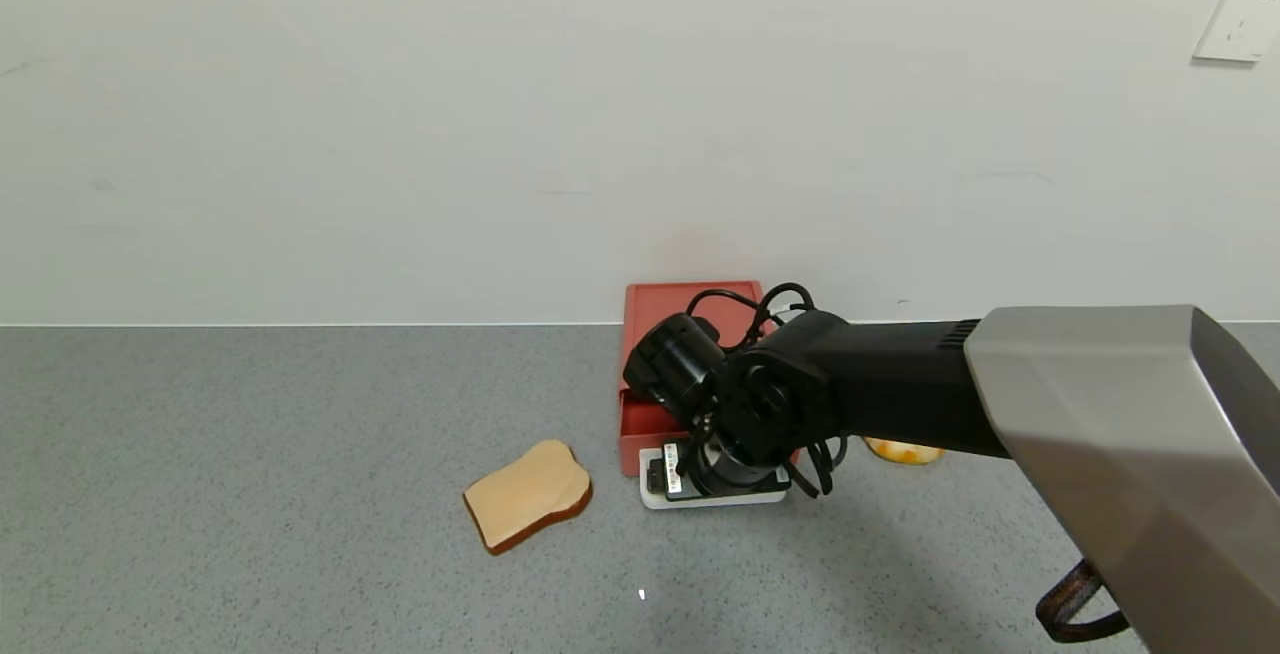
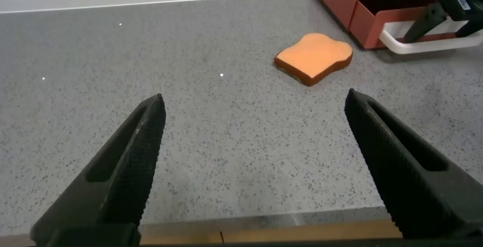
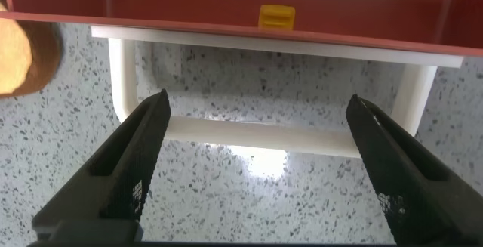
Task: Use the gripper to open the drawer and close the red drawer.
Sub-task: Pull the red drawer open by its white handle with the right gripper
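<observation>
Right hand (image 3: 256,168) (fingers spread) is hooked inside drawer's (image 3: 272,9) white handle (image 3: 256,132).

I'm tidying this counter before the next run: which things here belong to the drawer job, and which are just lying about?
Belongs to the job:
- red drawer, pulled partly out
- its white handle
- right gripper, open, hooked inside the handle

Just lying about:
- bread slice on the counter
- yellow thing behind the right arm
- left gripper, open, idle, away from the drawer
</observation>
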Action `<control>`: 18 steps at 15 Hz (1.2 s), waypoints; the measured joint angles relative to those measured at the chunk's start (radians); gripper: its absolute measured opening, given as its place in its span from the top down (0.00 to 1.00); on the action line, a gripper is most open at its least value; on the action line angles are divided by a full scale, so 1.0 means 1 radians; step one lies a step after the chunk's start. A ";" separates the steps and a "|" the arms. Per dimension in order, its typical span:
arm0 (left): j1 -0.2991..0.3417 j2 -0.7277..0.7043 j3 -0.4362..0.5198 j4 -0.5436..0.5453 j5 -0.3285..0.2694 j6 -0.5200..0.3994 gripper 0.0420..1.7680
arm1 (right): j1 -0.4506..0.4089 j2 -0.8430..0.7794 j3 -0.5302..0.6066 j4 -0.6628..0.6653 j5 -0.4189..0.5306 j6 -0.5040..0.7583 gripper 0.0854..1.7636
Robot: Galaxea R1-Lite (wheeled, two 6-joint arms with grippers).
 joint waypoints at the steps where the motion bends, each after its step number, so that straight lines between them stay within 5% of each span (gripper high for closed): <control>1: 0.000 0.000 0.000 0.000 0.000 0.000 0.03 | 0.005 -0.004 0.001 0.012 0.002 0.004 0.03; 18: 0.000 0.000 0.000 0.000 0.003 -0.004 0.03 | 0.037 -0.028 0.019 0.120 0.058 0.099 0.03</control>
